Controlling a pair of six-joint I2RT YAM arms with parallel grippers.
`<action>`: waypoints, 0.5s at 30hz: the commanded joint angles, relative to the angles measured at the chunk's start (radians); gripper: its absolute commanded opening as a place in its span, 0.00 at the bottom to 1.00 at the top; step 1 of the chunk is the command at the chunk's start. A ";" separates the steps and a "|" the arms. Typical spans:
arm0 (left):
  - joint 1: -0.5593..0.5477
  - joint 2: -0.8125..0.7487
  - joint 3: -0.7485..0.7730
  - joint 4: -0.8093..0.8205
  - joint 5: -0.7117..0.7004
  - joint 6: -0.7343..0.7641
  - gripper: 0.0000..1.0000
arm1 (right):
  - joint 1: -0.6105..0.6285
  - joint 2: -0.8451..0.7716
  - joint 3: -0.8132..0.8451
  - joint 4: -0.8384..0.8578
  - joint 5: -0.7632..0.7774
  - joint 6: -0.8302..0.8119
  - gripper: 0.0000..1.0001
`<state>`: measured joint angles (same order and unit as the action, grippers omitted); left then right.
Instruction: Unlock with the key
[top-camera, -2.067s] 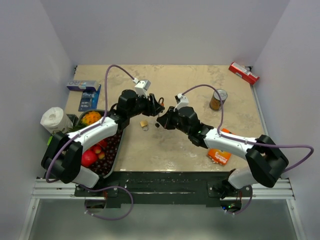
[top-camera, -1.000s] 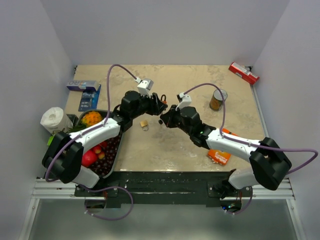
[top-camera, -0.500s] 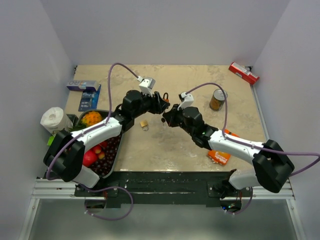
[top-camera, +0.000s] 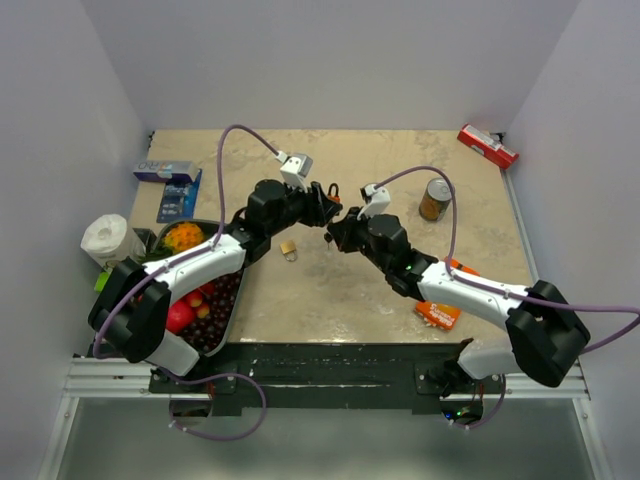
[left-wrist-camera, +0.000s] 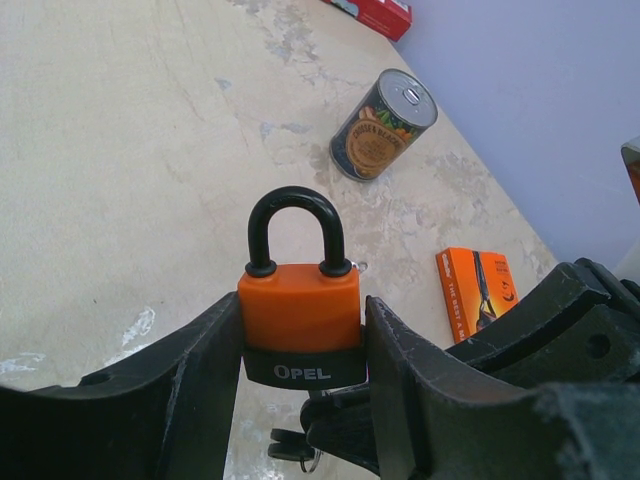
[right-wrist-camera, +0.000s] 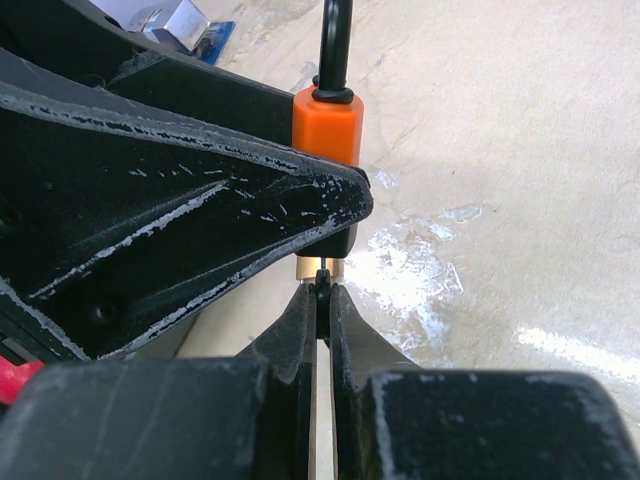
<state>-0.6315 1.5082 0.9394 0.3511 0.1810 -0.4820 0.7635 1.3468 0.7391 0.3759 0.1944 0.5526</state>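
Change, left arm: has moved up the desk (top-camera: 330, 290) and toward centre over the last two seconds, carrying the padlock (left-wrist-camera: 300, 310) with it.
Change, right arm: has closed the earlier gap. Its tip now meets the left arm's tip above mid-desk.
Left fingers (left-wrist-camera: 190, 385): clamped on the padlock's two sides, holding it upright with the shackle on top and clear of the desk.
Right fingers (right-wrist-camera: 296, 335): pressed together on the key (right-wrist-camera: 322, 288), directly under the padlock.
Key position: held edge-on with its tip at the padlock's underside. How far the blade has entered cannot be told.
Meaning for task: judged to be at insertion. The shackle is still seated, so the lock reads as locked and the turn is not yet done.
Padlock, make: smooth orange casing, black base band with white lettering, and round black hooped shackle.
Key, make: thin and dark between the pads, with little of it showing.
Fingers, make: black hard plastic, tapered, with scuffed pale scratches.
Desk, make: beige mottled surface, matt, with pale worn patches.
Can (left-wrist-camera: 383, 125): printed metal cylinder lying well beyond the padlock.
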 joint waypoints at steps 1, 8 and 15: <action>-0.046 0.021 -0.025 -0.225 0.077 0.034 0.00 | -0.047 -0.107 0.008 0.388 0.166 -0.013 0.00; -0.048 0.049 -0.040 -0.201 0.120 0.008 0.00 | -0.055 -0.141 0.051 0.385 0.166 -0.045 0.00; -0.066 0.043 -0.054 -0.187 0.111 0.013 0.00 | -0.093 -0.146 0.071 0.365 0.125 -0.011 0.00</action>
<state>-0.6590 1.5143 0.9428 0.3771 0.2050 -0.4950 0.7319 1.2850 0.6998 0.4107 0.1917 0.5388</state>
